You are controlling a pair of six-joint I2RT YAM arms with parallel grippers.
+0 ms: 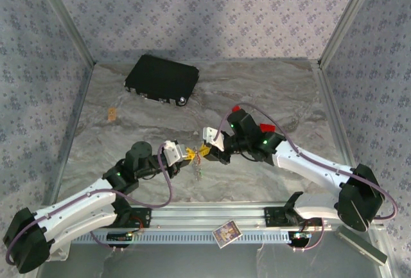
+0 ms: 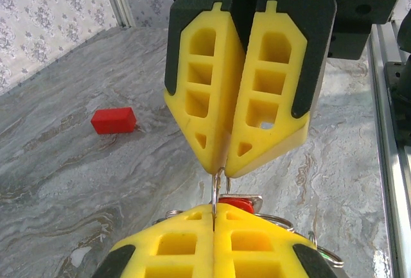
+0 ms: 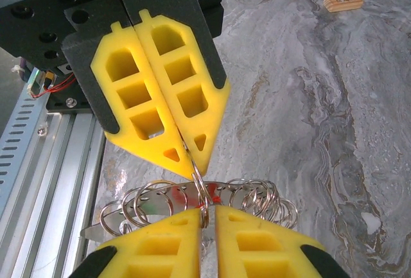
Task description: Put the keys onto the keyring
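Observation:
My two grippers meet tip to tip above the middle of the table. The left gripper (image 1: 191,155) (image 2: 213,212) is shut on a thin metal ring of the keyring (image 2: 214,191). Facing it, the right gripper (image 1: 207,151) (image 3: 209,212) has its yellow fingers drawn in on the same ring (image 3: 205,196), with a narrow slit left between them. Below the ring hangs the rest of the keyring (image 3: 257,194), several silvery split rings on a flat metal strip. A red key head (image 2: 237,202) shows just behind my left fingertips.
A black case (image 1: 160,79) lies at the back left. Red blocks (image 1: 236,108) (image 1: 266,128) sit by the right arm, one (image 2: 113,120) on the marble. A small tan piece (image 1: 112,113) lies far left. An aluminium rail (image 1: 212,215) runs along the near edge, with a card (image 1: 226,233) in front of it.

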